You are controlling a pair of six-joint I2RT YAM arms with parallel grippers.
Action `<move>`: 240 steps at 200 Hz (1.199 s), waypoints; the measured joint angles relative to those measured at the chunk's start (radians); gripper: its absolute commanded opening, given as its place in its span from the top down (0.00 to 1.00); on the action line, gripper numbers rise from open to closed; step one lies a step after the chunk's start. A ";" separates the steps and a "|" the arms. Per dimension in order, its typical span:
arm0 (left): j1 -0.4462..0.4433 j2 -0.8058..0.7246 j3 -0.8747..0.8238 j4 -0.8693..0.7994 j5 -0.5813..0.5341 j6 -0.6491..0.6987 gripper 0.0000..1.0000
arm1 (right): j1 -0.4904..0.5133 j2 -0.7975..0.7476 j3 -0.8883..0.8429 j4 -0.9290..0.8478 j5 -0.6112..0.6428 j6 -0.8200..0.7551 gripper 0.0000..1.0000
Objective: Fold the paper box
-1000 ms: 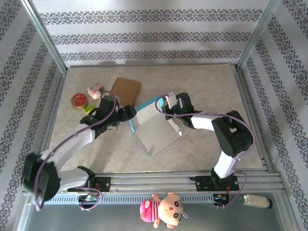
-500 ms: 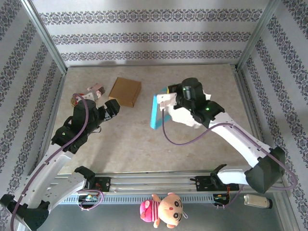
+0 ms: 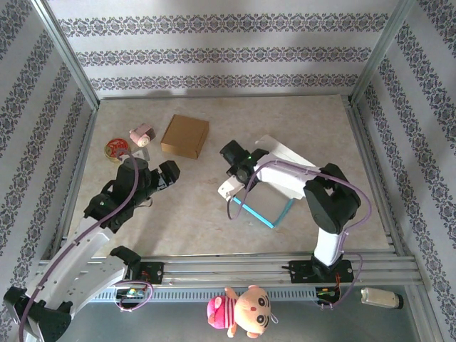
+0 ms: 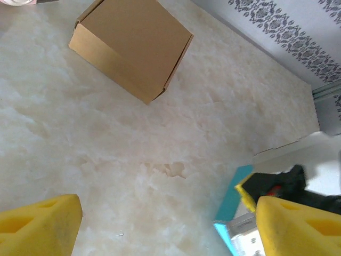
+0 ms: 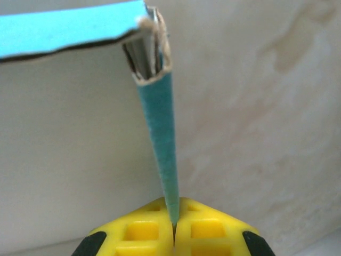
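Marbled tabletop inside a patterned-wallpaper enclosure carries the paper box, a white sheet with teal edges, which now sits low on the table directly under and behind the right gripper. Half a second ago that gripper held it up on edge, clear of the surface. In the right wrist view the yellow pads are pressed together on a thin teal flap, which rises straight up from between them to a folded corner. So the right pincer is clamped on the box's edge. The left gripper has drawn back from the box and hangs well apart from it on its far side, jaws wide with nothing between them. Just ahead of those open fingers lies bare marble, and beyond that sits a closed brown cardboard box. With the sheet back down and only one pincer on it, the fold looks unfinished. The left arm will likely need to return and brace a panel.
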 measured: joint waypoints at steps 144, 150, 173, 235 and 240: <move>0.000 -0.008 -0.020 0.044 -0.008 -0.018 0.14 | 0.159 -0.112 -0.289 0.425 -0.114 -0.189 0.60; 0.000 -0.008 -0.020 0.044 -0.009 -0.018 0.14 | 0.161 -0.132 -0.296 0.430 -0.116 -0.193 0.60; 0.000 -0.001 -0.020 0.044 -0.024 -0.009 0.14 | 0.161 -0.200 -0.302 0.445 -0.111 -0.185 0.59; 0.000 0.213 0.013 0.047 0.023 0.274 0.14 | 0.119 -0.534 -0.319 0.458 -0.085 0.493 0.36; 0.001 0.230 0.023 0.053 0.043 0.302 0.14 | 0.100 -0.575 -0.319 0.449 -0.090 0.579 0.36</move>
